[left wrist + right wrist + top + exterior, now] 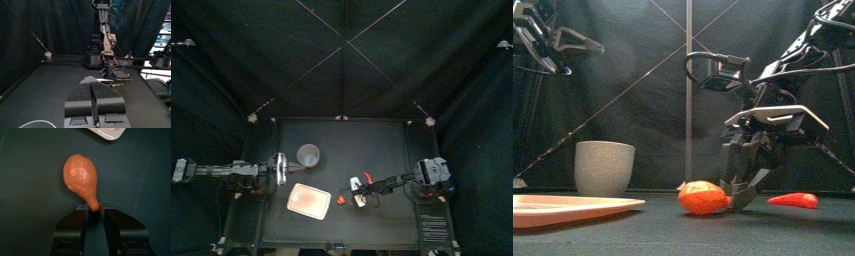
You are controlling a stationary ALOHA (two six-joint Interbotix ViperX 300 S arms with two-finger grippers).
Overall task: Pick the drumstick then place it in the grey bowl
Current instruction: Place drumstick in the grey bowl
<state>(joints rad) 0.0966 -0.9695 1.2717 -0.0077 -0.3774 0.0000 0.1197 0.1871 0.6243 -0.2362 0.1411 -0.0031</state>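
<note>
My right gripper is closed to a narrow slit on the thin bone end of the drumstick. It holds the tip only, and the fat end juts out ahead of the jaws. The drumstick sits low at the tabletop, near the middle and a little to the right. From the front view I cannot tell whether it has left the surface. Near it on the right lies 1 small red toy, not touching it. The cup stands upright well to the left. The empty tray lies flat in front of it.

With so small a pinch, I judge the heavy end will want to swing or twist. I would hold the squeeze firm and lift straight up and slowly, rising well above the cup's rim before moving sideways. Then I would carry it left in 1 smooth pass and centre the fat end over the mouth. I would lower until that end is inside the rim before letting the jaws part.

My left gripper has its jaws pressed together on nothing and rests raised at the far left near the cup, so I would keep the path clear of it.
</note>
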